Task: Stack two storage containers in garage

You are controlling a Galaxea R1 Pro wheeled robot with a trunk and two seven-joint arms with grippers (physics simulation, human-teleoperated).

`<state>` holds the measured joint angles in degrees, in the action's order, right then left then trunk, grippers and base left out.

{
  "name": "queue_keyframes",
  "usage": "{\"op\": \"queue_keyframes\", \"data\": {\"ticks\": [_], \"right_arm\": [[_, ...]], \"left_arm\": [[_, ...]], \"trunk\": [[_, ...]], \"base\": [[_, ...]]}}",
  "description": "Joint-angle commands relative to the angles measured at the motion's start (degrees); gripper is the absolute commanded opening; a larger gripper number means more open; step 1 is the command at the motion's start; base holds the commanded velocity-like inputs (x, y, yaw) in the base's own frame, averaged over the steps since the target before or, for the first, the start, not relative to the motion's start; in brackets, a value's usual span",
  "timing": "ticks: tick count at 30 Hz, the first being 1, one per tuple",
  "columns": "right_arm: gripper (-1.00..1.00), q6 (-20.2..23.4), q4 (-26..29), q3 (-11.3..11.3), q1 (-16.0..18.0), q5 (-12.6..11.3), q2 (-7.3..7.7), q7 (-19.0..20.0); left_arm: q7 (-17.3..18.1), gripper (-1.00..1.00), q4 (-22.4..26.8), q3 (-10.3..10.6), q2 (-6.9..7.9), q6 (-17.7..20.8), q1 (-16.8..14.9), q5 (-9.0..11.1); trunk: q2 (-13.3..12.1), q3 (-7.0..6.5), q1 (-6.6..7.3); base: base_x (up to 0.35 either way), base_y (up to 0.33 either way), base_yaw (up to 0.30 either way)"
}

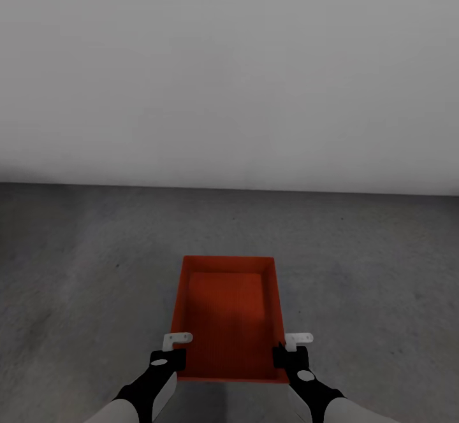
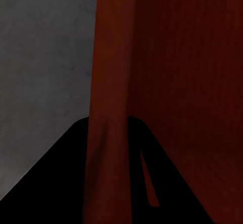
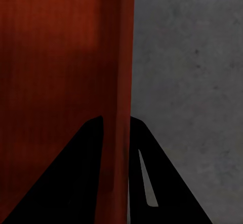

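Observation:
One orange-red storage container [image 1: 227, 315] sits low in front of me over the dark grey garage floor [image 1: 95, 264], its open top facing up and nothing inside. My left gripper [image 1: 180, 354] is shut on its left wall near the near corner. My right gripper [image 1: 281, 353] is shut on its right wall. In the left wrist view the container wall [image 2: 109, 72] runs between the two dark fingers [image 2: 55, 183]. The right wrist view shows the other wall [image 3: 119, 57] pinched between its fingers [image 3: 66, 183]. I cannot tell whether the container rests on the floor or hangs just above it.
A plain pale grey wall [image 1: 229, 72] stands straight ahead and meets the concrete about two container lengths beyond the bin. Bare mottled floor [image 1: 376, 270] spreads to both sides.

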<state>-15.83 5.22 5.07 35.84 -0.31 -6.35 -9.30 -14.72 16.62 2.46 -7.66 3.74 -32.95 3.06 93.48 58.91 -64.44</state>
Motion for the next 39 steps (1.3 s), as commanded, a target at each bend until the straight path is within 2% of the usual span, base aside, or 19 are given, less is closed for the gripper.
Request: {"op": "queue_keyframes", "data": {"ticks": [1,39], "right_arm": [[-1.00,-0.25,-0.21,-1.65,0.02,-0.93,-0.24,-0.72],[-1.00,-0.25,-0.21,-1.65,0.02,-0.93,-0.24,-0.72]], "left_arm": [[-0.66,-1.00,0.35,-1.06,-0.16,0.39,-0.01,-1.04],[-0.66,-1.00,0.35,-1.06,-0.16,0.39,-0.01,-1.04]], "trunk": [[0.43,0.21,-0.22],[15.67,7.04,-8.57]], "base": [[0.000,0.000,0.000],[0.000,0.000,0.000]]}}
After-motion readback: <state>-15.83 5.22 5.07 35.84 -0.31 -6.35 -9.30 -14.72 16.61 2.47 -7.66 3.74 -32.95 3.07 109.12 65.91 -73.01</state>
